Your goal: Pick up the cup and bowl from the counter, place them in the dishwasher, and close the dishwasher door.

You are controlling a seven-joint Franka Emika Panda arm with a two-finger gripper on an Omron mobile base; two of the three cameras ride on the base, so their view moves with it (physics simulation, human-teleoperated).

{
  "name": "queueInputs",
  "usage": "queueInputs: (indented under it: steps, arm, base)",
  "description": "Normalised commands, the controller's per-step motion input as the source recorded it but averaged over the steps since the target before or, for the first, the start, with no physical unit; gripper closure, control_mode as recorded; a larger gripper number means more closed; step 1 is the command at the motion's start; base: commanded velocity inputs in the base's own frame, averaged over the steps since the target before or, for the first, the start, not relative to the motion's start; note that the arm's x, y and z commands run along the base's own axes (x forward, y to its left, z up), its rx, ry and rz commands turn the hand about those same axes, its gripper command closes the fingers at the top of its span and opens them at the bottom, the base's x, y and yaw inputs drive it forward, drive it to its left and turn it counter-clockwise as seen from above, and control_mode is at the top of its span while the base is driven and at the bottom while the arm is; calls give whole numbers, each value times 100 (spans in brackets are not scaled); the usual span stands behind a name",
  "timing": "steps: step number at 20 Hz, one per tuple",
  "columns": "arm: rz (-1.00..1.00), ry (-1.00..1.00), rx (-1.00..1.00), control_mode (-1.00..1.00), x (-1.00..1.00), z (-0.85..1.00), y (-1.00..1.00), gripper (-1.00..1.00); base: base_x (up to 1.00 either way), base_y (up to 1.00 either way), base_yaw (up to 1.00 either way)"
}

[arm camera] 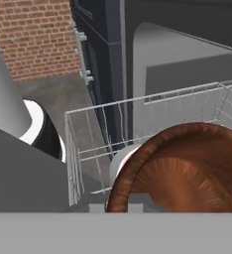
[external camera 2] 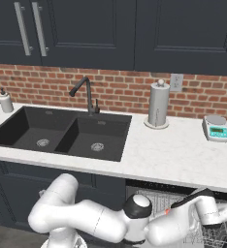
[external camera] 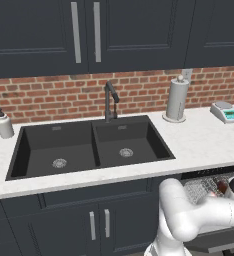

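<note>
Down low over the dishwasher's wire rack, hand pinched tight on the rim of the bowl. Reddish-brown bowl looming large above the mesh, whitish cup tucked just behind it inside the rack. Tabletop above.

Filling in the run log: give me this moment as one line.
stage: loading bowl | gripper: shut on bowl | bowl: over rack | cup: in rack | dishwasher door: open
</note>
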Motion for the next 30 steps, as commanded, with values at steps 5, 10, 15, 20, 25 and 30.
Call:
queueInputs:
  steps: [5,10,15,20,25,30]
  arm:
    - [4,-6,16,-100,24,-81,-8,100]
    - [0,-24,21,-100,0,-100,-29,100]
    - [0,-30,27,-100,-22,-100,-3,100]
    - [-11,-20,30,-100,8,-60,0,100]
    - [-15,3,8,-100,53,-84,2,100]
    - [-20,25,-9,-100,40,-100,17,-100]
  base:
    - [0,0,0]
    - [0,0,0]
    - [0,0,0]
    - [0,0,0]
    - [0,0,0]
    - [0,0,0]
